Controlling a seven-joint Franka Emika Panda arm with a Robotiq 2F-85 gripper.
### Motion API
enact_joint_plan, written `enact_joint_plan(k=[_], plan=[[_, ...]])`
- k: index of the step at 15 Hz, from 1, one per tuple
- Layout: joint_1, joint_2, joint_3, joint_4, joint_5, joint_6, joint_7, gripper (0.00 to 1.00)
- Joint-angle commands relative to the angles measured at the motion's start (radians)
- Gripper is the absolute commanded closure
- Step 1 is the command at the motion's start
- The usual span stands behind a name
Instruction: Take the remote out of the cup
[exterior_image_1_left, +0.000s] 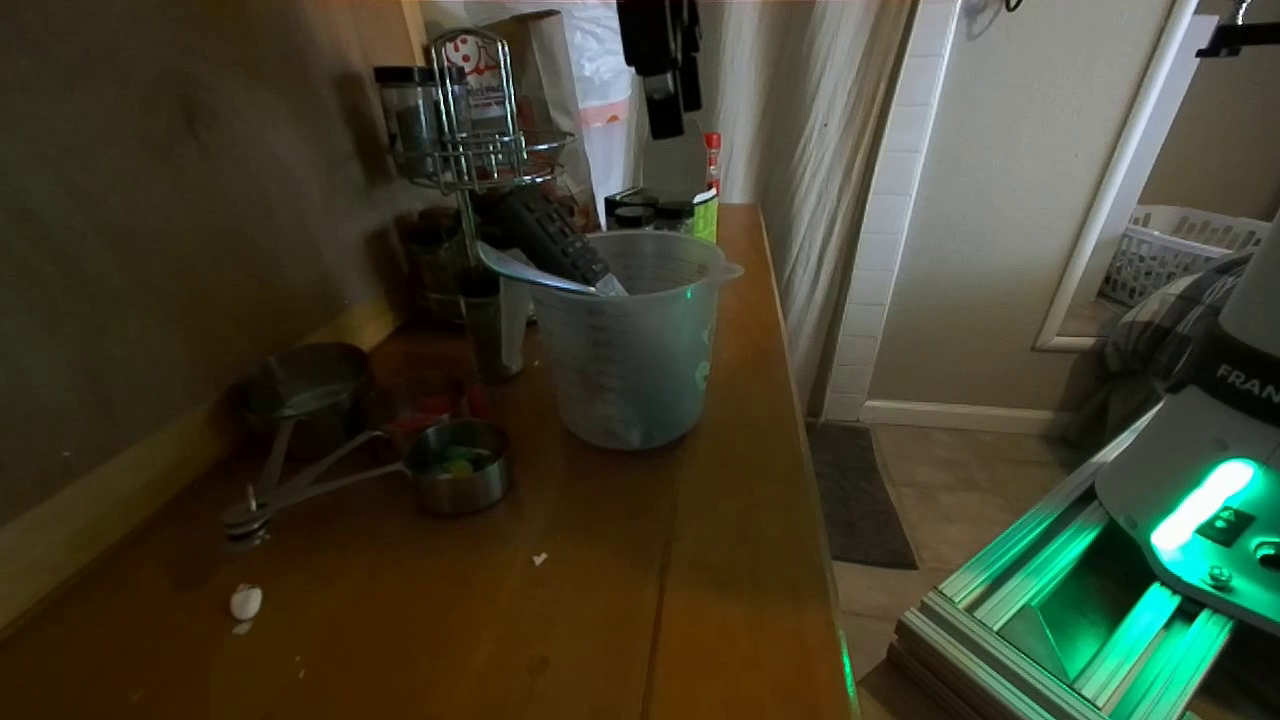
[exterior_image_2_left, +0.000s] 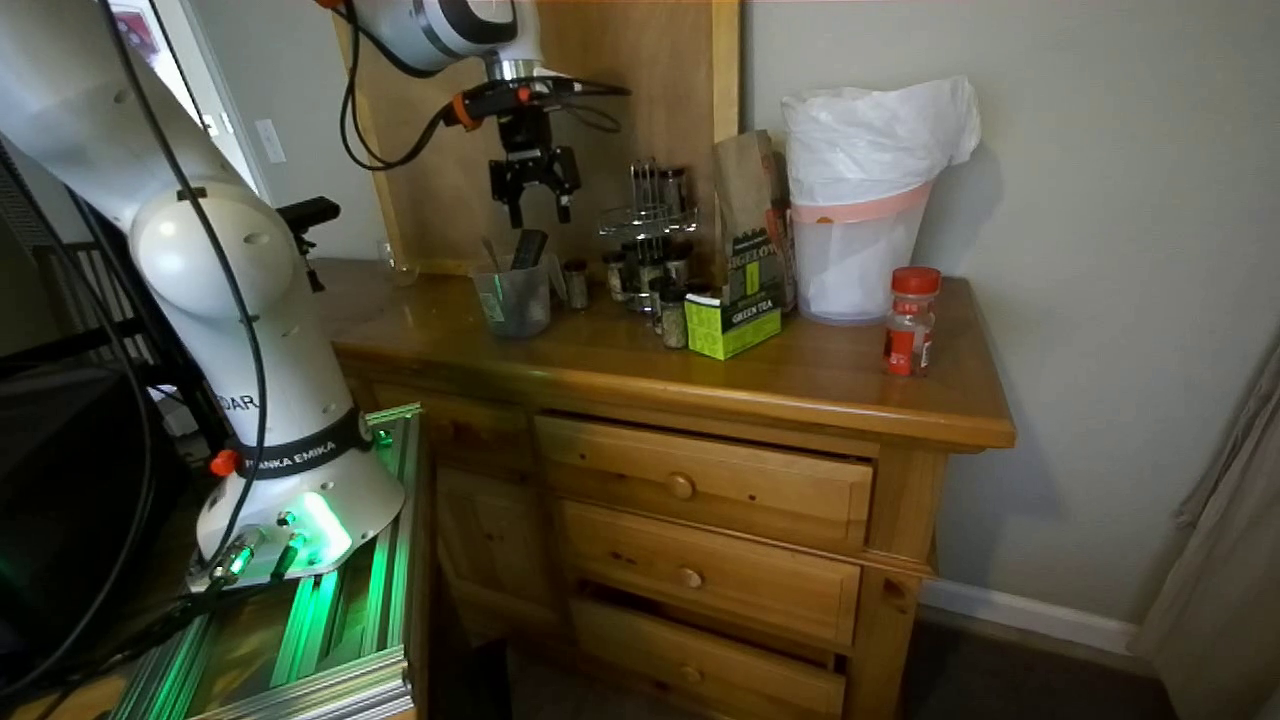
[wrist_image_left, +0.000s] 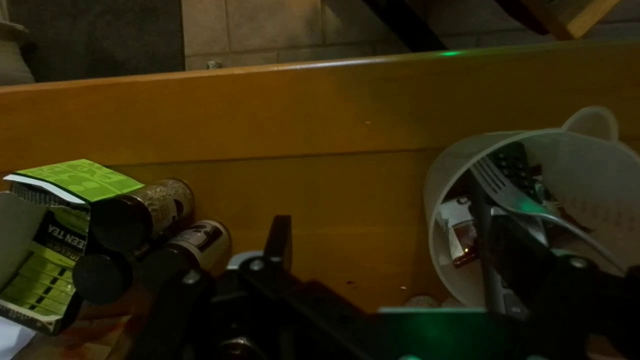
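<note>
The cup, a translucent whitish measuring cup, stands upright on the wooden counter in both exterior views (exterior_image_1_left: 630, 360) (exterior_image_2_left: 516, 308) and at the right of the wrist view (wrist_image_left: 600, 185). The black remote (exterior_image_1_left: 552, 240) leans in it, its upper part sticking out above the rim; it shows in an exterior view (exterior_image_2_left: 529, 248) and in the wrist view (wrist_image_left: 494, 285), partly hidden by a finger. A fork (wrist_image_left: 512, 195) lies over the rim beside it. My gripper (exterior_image_2_left: 540, 210) is open and empty, pointing down above the cup; its fingers stand apart in the wrist view (wrist_image_left: 392, 232).
A wire spice rack (exterior_image_2_left: 648, 222) and dark-lidded jars (exterior_image_2_left: 673, 318) stand beside the cup. A green tea box (exterior_image_2_left: 735, 325), a white-lined bin (exterior_image_2_left: 860, 255) and a red-capped shaker (exterior_image_2_left: 910, 325) stand farther along. Metal measuring cups (exterior_image_1_left: 465, 485) lie near the cup.
</note>
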Motion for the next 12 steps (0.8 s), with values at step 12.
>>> enact_joint_plan(k=[12], plan=[[0.078,0.135,0.063,0.031,0.161,0.238,-0.008,0.00]])
